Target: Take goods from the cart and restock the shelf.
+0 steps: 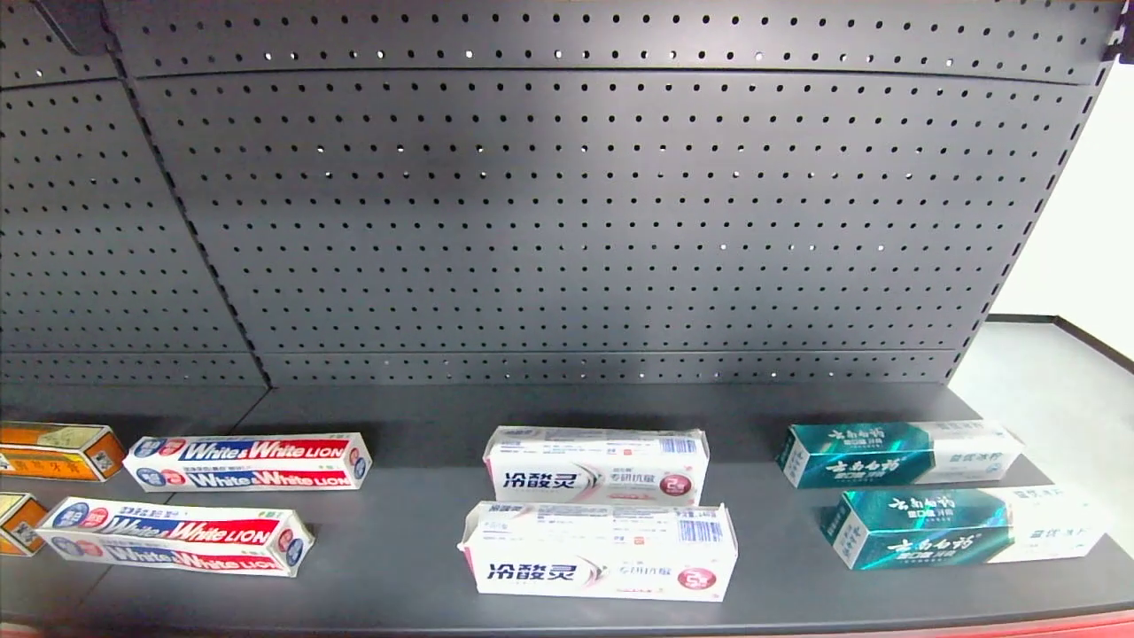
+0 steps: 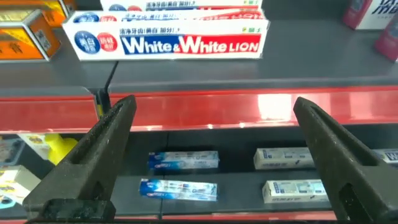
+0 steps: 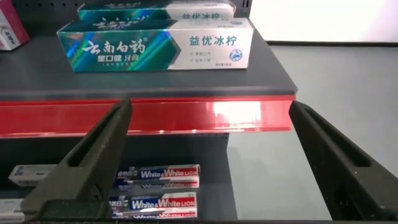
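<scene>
The left fingers [image 2: 99, 155] stand spread wide with nothing between them, just before the red front strip [image 2: 205, 109] of the shelf [image 1: 425, 567]. The right fingers [image 3: 93, 155] are equally wide apart and empty, facing the same strip at the shelf's right end.

Beneath the strip, a lower shelf [image 2: 239, 180] carries two blue-and-white toothpaste boxes [image 2: 183, 160] beside two pale toothpaste boxes [image 2: 283, 158]. Under the right end lie two more cartons with red and blue bands [image 3: 158, 175].

Seen from the head, the goods lie flat on the dark shelf in pairs, one carton behind the other. In the near row are:
- a red-white-blue toothpaste box [image 1: 173, 536] at 8 o'clock
- a white toothpaste box [image 1: 598, 554] at 6 o'clock
- a teal toothpaste box [image 1: 961, 525] at 4 o'clock

Just behind each lies its twin: the rear red-white-blue box [image 1: 248, 462], the rear white box [image 1: 595, 465] and the rear teal box [image 1: 899, 452]. None of these pairs touches another.

At 9 o'clock two orange boxes [image 1: 58, 450] are cut by the frame's edge. Behind everything, at 12 o'clock, rises the perforated grey back panel [image 1: 567, 221]. A pale floor [image 1: 1045, 372] shows at 3 o'clock.
</scene>
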Tool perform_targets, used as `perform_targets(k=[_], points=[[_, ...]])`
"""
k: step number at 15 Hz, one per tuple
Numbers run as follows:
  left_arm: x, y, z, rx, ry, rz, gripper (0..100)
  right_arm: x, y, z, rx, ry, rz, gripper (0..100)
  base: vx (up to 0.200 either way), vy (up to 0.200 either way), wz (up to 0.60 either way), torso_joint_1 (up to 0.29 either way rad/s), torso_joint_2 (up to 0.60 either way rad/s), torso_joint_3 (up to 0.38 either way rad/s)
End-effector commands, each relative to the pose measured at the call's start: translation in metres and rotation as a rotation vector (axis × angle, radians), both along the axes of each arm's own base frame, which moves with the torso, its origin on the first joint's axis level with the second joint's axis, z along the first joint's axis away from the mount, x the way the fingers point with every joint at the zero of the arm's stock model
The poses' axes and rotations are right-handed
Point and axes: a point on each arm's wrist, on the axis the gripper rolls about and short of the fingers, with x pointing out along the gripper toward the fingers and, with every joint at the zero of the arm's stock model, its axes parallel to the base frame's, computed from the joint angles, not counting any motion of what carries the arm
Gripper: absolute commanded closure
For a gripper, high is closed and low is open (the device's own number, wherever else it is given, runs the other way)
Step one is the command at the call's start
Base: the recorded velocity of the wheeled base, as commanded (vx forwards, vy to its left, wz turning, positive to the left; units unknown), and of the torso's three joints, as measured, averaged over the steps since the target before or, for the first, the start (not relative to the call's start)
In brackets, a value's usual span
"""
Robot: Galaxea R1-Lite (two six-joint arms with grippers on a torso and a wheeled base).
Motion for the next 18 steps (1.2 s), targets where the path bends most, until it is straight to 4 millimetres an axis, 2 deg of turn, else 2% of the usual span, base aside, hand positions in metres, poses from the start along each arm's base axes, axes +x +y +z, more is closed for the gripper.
perform_targets(k=[1,18], points=[[0.0001,0.0000,-0.0001,-0.001,0.002,0.001,0,0.0001,0.0000,0.0001,0.000,0.001,0.000,0,0.000,0.000,0.00,0.000,0.00,0.000],[0.0001,0.0001,-0.0001,-0.011,0.002,0.005,0,0.0001,0.0000,0.0002,0.000,-0.001,0.000,0,-0.012,0.012,0.00,0.000,0.00,0.000]])
